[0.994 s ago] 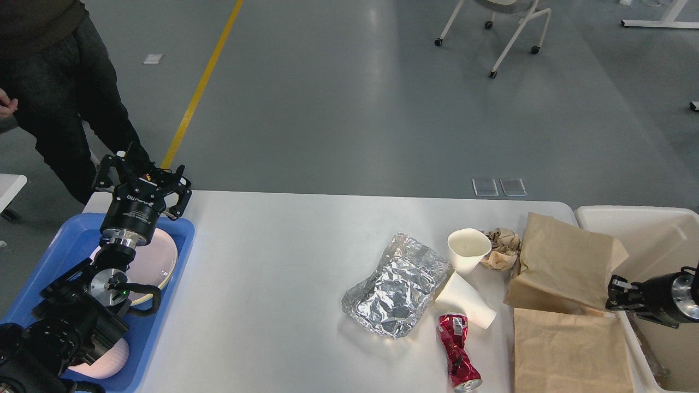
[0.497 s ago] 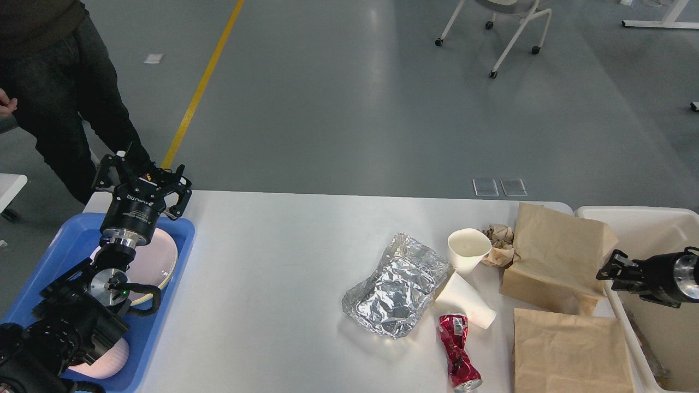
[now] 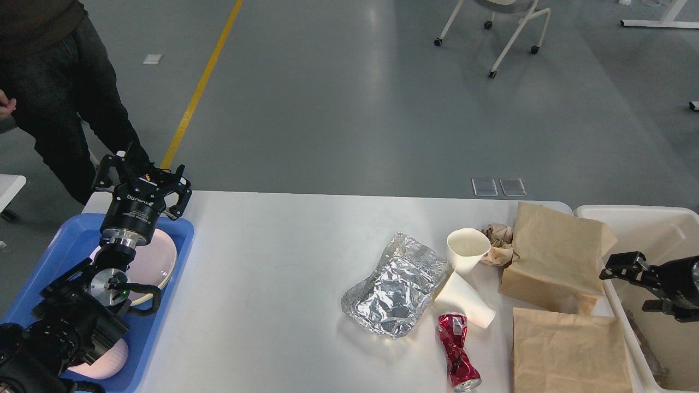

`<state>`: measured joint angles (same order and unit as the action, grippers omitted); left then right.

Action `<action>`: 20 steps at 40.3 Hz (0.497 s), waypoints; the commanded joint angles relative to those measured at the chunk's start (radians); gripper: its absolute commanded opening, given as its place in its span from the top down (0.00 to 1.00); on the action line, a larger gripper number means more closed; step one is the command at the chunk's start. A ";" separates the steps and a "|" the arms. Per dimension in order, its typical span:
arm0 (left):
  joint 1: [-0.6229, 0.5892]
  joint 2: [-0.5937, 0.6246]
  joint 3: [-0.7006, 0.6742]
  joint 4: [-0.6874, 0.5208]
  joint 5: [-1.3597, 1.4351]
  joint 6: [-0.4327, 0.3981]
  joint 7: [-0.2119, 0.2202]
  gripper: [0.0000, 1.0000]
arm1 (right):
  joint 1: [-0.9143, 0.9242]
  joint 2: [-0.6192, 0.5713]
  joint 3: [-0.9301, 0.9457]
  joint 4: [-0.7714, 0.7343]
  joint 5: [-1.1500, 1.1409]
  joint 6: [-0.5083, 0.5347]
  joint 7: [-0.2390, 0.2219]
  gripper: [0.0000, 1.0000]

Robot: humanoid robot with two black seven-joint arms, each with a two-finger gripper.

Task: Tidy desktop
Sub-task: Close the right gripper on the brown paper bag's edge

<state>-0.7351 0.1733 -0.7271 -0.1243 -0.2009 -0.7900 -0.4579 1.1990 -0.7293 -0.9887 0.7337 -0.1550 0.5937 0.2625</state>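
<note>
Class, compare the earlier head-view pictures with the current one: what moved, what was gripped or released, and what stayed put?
The right end effector let go of the upper paper bag and rose a little, over the cream bin; its fingers now look open and empty. The bag shifted left and settled flatter on the desktop, covering more of the crumpled paper. The left end effector, foil, cups, can and lower bag stayed put.

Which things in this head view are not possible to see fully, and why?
- Lower paper bag: cut by the bottom edge.
- Bin: cut by the right edge; contents unclear.
- Plates in the blue tray: partly behind the left arm.
- Right gripper: dark, opening unclear.
- Crumpled paper: partly behind the upper bag.
</note>
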 commanded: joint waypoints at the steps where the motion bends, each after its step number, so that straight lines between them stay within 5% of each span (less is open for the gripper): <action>1: 0.000 0.000 0.000 0.000 0.000 0.000 0.001 0.04 | 0.037 -0.004 0.010 0.003 0.020 0.103 -0.069 0.02; 9: -0.001 0.000 0.000 0.000 0.000 0.000 0.001 0.04 | 0.071 0.004 0.010 0.001 0.167 0.141 -0.163 0.09; 17: 0.000 0.000 0.000 0.000 0.000 0.000 -0.001 0.04 | 0.082 0.021 0.015 0.000 0.441 0.140 -0.406 0.19; 20: 0.000 0.000 0.000 0.000 0.000 0.000 0.001 0.04 | 0.082 0.025 0.015 0.000 0.495 0.133 -0.456 0.27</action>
<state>-0.7348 0.1733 -0.7271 -0.1243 -0.2010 -0.7900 -0.4574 1.2805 -0.7137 -0.9745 0.7334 0.2270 0.7346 -0.0918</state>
